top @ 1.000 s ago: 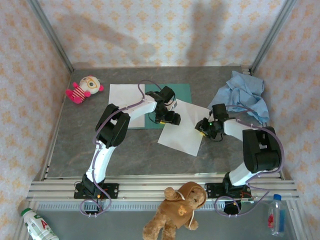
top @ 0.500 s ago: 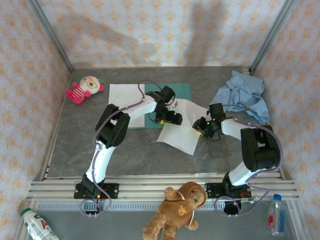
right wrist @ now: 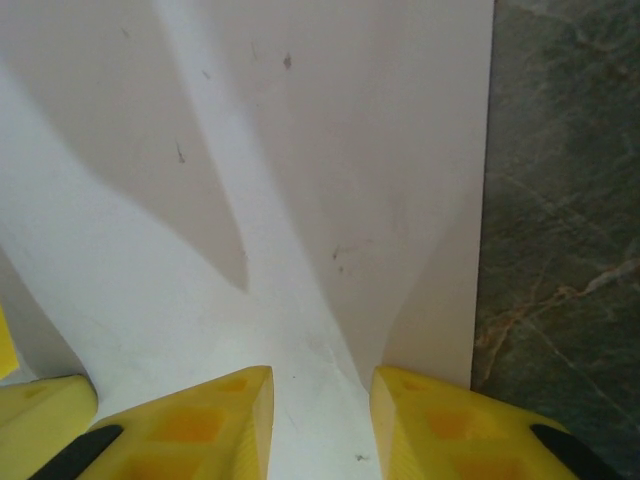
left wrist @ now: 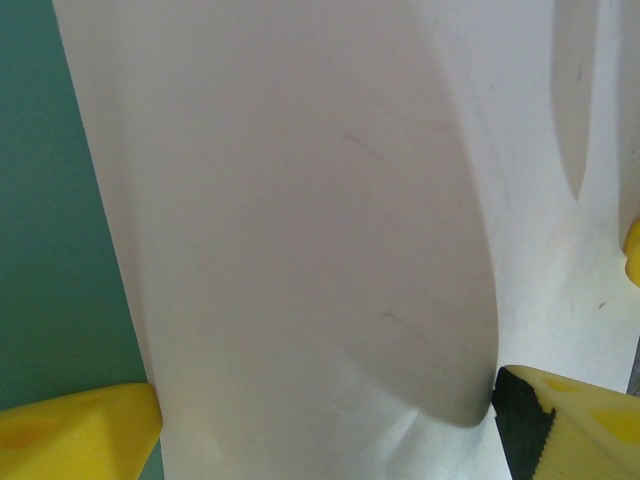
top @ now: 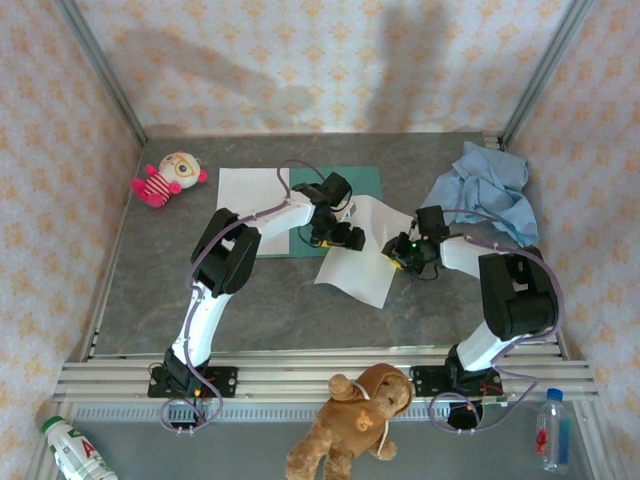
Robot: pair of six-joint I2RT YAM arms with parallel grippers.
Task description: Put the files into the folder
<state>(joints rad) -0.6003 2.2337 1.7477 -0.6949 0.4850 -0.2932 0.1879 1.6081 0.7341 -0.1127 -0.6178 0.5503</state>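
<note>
The right tool [right wrist: 320,400] rests on the sheet [top: 360,272] near its right edge. Its jaws are nearly closed, with the paper lying beneath them. The left tool [left wrist: 325,425] hangs wide open over the sheet's far-left corner and grips nothing; a soft hump of paper bulges between its fingers.

The sheet lies skewed on the table [top: 270,300], and only its upper-left corner overlaps the folder [top: 366,183]. The other sheet [top: 252,200] lies flat just left of the visible teal. I cannot tell whether a folder leaf lies under it.

The step in hand looks like bringing the skewed sheet onto the folder. The paper is thin and is already buckling, so a straight push from the right will likely fold it rather than slide it. It would be better to pinch the edge, lift it slightly and carry it toward the folder in a low arc, turning it so the long edges run parallel to the spine. The left tool can either stay clear or press lightly on the corner as a pivot. It should not close on the hump, because that would crease the sheet. The right tool should let go only once the sheet lies within the folder's outline.
</note>
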